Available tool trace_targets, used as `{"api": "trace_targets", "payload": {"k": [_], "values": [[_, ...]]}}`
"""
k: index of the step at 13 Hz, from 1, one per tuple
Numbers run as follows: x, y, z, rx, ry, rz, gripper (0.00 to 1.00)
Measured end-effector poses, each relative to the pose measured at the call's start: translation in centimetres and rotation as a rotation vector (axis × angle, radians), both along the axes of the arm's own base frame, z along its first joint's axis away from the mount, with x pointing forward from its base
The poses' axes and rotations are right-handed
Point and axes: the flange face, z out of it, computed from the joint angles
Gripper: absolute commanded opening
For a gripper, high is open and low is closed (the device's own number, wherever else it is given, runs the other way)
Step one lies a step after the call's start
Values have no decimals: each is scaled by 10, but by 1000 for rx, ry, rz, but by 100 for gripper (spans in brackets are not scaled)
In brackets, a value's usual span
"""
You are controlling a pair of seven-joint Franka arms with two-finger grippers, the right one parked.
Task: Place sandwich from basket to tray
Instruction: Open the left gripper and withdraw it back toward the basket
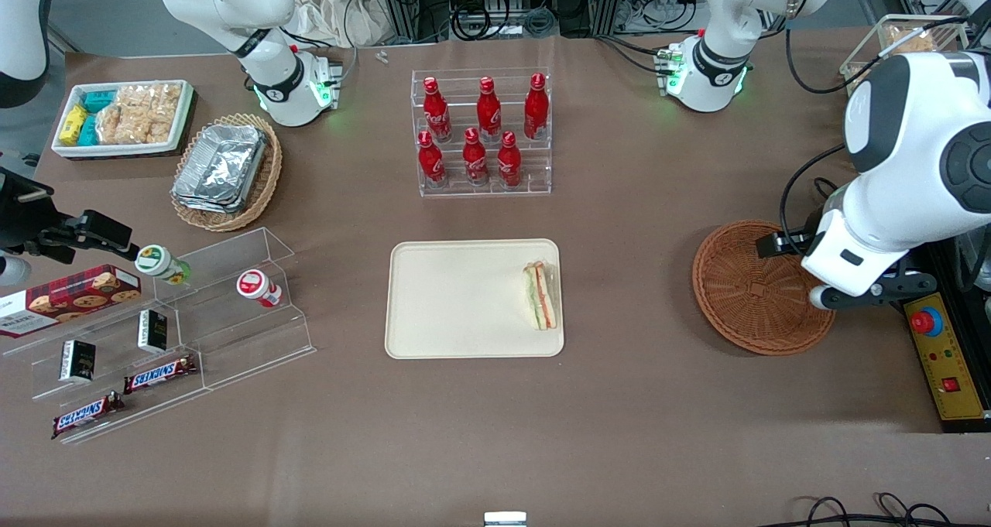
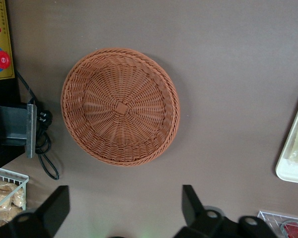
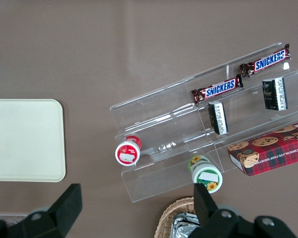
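Note:
The sandwich [image 1: 540, 295] lies on the cream tray [image 1: 457, 302], close to the tray's edge toward the working arm's end. The reddish-brown basket [image 1: 743, 295] holds nothing; the left wrist view shows its bare woven inside [image 2: 120, 106]. My left gripper [image 1: 790, 242] hangs over the basket's rim that is farther from the front camera, largely hidden under the arm. In the left wrist view the gripper [image 2: 124, 198] is open and empty, with its fingers [image 2: 191, 201] spread wide above bare table beside the basket. A corner of the tray [image 2: 288, 168] also shows in that view.
A yellow control box with a red button [image 1: 941, 357] lies beside the basket at the working arm's end. A rack of red bottles [image 1: 481, 132] stands farther back than the tray. A clear snack shelf [image 1: 162, 326], a tan basket of foil trays [image 1: 224, 171] and a white bin [image 1: 124, 117] sit toward the parked arm's end.

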Motion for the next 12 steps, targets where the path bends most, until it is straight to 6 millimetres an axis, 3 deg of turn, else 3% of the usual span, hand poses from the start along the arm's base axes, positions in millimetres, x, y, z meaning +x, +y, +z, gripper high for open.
{"api": "trace_targets", "payload": {"k": [4,8,12], "values": [[5,31,-4,-60,19,-60,100],[6,68,5,-120,15,-181,100],[6,61,10,-123,3,-199,100]]}}
